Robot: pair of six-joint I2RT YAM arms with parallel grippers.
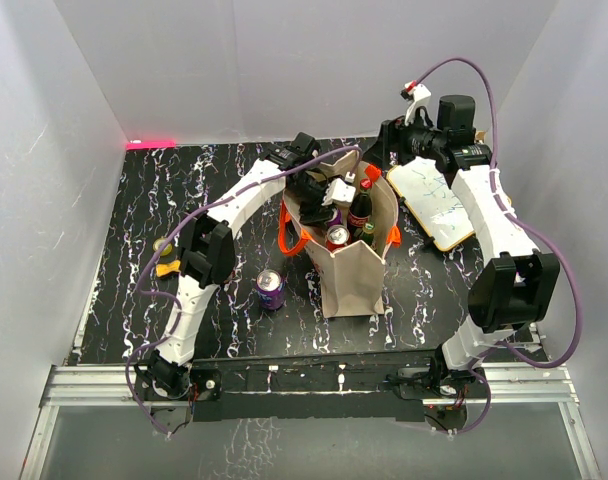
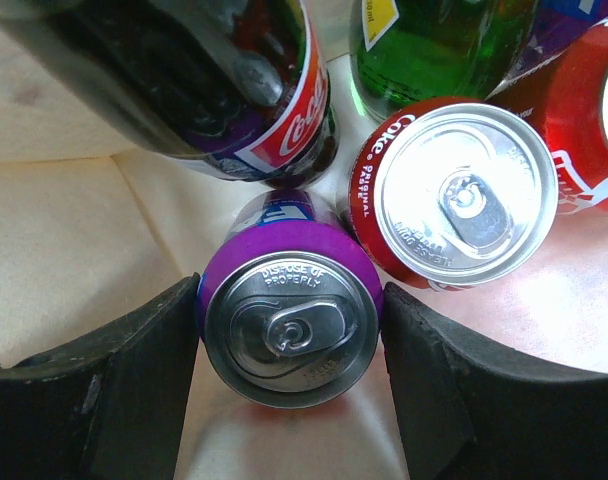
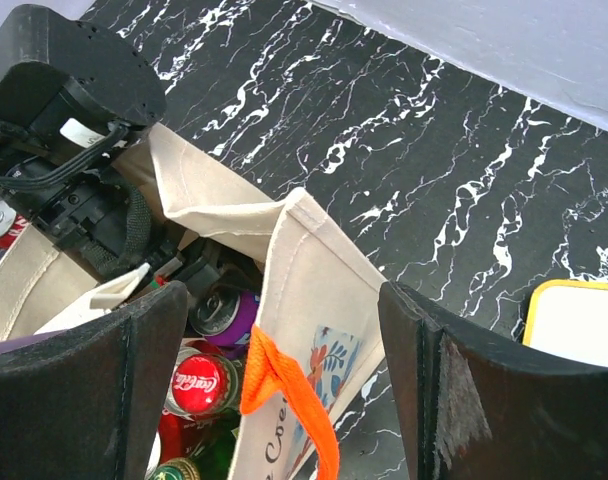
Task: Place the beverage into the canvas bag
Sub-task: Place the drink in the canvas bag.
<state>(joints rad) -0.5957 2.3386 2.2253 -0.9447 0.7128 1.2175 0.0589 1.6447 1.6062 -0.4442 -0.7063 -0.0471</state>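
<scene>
The canvas bag (image 1: 352,275) stands upright mid-table, beige with orange handles (image 3: 284,395) and a colourful print. My left gripper (image 2: 290,330) reaches down into it and is shut on a purple can (image 2: 289,320), with a finger against each side. The can hangs beside a red Coke can (image 2: 454,195), a cola bottle (image 2: 184,80) and a green bottle (image 2: 434,40). My right gripper (image 3: 284,310) is open and is in the air near the bag's far rim (image 3: 314,280) and one handle, touching neither. A second purple can (image 1: 271,289) stands on the table left of the bag.
A white pad with a yellow border (image 1: 431,205) lies right of the bag, under the right arm. A small yellow object (image 1: 164,245) and an orange clamp (image 1: 166,268) sit by the left arm. White walls enclose the black marbled table (image 1: 134,300).
</scene>
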